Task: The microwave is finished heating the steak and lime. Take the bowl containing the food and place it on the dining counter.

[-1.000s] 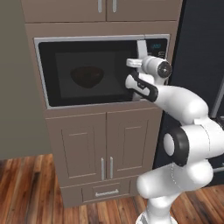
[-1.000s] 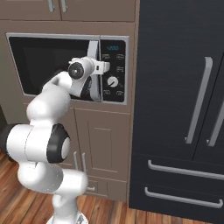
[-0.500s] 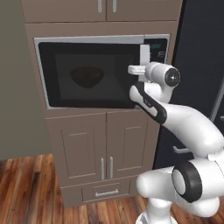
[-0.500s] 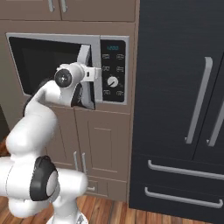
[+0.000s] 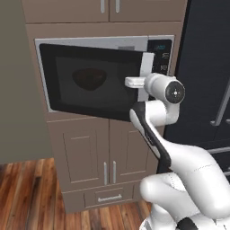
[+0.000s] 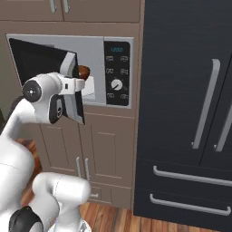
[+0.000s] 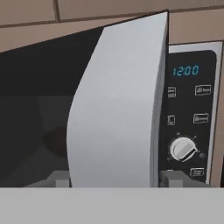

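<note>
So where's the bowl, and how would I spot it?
Find the microwave built into the brown cabinets, next to the big black fridge. Its door is partly open. The bowl sits inside, behind the dark glass: round and reddish-brown, unlike the pale walls around it.

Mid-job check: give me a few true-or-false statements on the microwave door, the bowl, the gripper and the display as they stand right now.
1. The microwave door is partly open. True.
2. The bowl sits on the dining counter. False: it is inside the microwave.
3. The gripper is at the door's handle. True.
4. The gripper holds the bowl. False: it is at the handle, outside the cavity.
5. The control panel display reads 1200. True.
</note>
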